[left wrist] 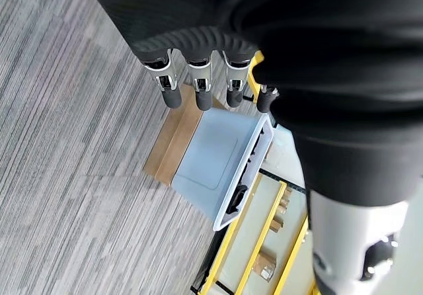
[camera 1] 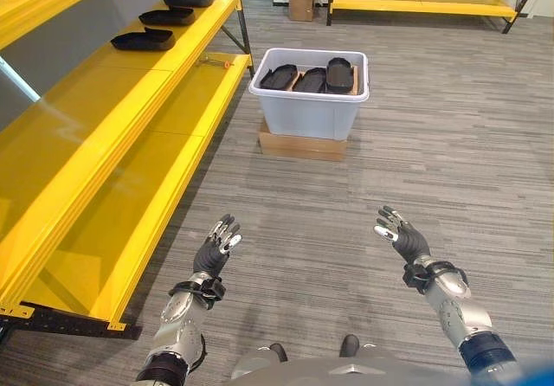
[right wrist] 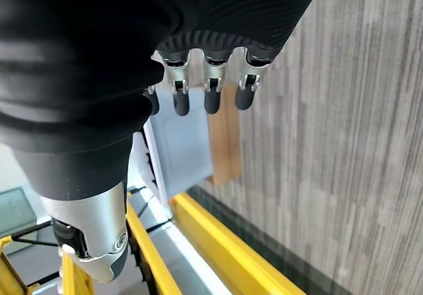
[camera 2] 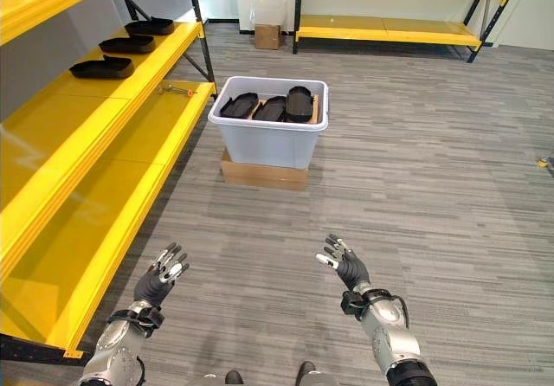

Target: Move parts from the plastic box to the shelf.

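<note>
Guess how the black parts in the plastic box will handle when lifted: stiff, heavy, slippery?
The black parts look like shallow moulded shells, so probably stiff and light. They lie side by side in the plastic box, so neighbours may shift. Their smooth surface could be slippery.

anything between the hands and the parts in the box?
Nothing visible. Bare floor lies between the left robot hand, the right robot hand and the plastic box; the black parts lie uncovered inside.

Three black parts (camera 1: 310, 78) lie in the pale plastic box (camera 1: 309, 109); three more on the yellow shelf (camera 1: 112, 100)
</note>
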